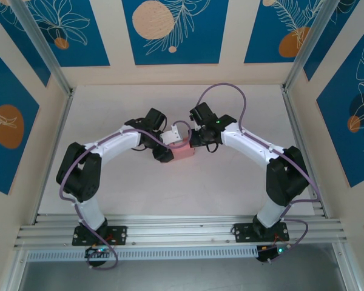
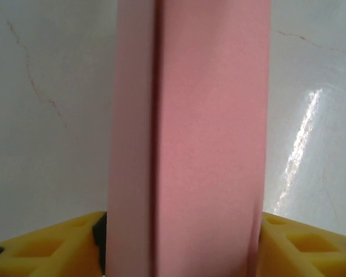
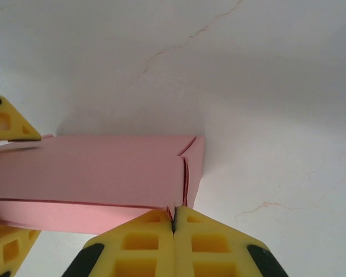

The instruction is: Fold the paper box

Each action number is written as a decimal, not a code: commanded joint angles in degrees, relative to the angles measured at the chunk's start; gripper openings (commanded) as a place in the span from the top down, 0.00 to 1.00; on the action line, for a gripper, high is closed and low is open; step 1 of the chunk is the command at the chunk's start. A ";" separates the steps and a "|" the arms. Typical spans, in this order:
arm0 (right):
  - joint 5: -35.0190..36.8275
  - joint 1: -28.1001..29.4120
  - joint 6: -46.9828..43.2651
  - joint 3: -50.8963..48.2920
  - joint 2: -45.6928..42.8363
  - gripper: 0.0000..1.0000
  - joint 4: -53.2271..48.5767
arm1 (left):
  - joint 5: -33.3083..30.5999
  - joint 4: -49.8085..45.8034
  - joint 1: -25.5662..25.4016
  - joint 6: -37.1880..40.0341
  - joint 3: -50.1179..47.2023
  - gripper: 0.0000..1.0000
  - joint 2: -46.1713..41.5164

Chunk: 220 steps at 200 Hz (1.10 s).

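Note:
The paper box (image 1: 183, 151) is a small salmon-pink folded box held over the middle of the table between both arms. In the left wrist view the box (image 2: 207, 144) stands between the yellow fingers (image 2: 52, 248), and my left gripper (image 2: 181, 236) is opening at its sides. In the right wrist view the box (image 3: 92, 170) lies sideways, with a double-layered end wall at its right. My right gripper (image 3: 174, 214) is shut on the lower edge of that end wall. The left gripper's fingertips (image 3: 6, 122) show at the box's far left end. From above, the left gripper (image 1: 165, 151) and the right gripper (image 1: 193, 143) flank the box.
The white tabletop (image 1: 230, 182) lies under the box, with faint cracks in its surface. Aluminium frame posts (image 1: 297, 121) and patterned blue walls (image 1: 170, 30) enclose the table. A purple cable (image 1: 221, 88) loops above the right arm.

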 commanded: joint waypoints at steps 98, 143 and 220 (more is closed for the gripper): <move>2.78 1.56 0.73 1.32 2.29 0.99 -7.89 | 0.17 8.73 0.65 -12.42 -8.54 0.15 -18.08; 2.74 2.24 0.94 2.88 3.09 0.99 -8.83 | -12.06 -0.68 0.69 -23.32 -6.97 0.32 -22.39; 3.11 3.05 0.90 4.30 4.21 0.99 -9.76 | -14.63 -8.46 0.64 -29.92 -6.34 0.54 -21.80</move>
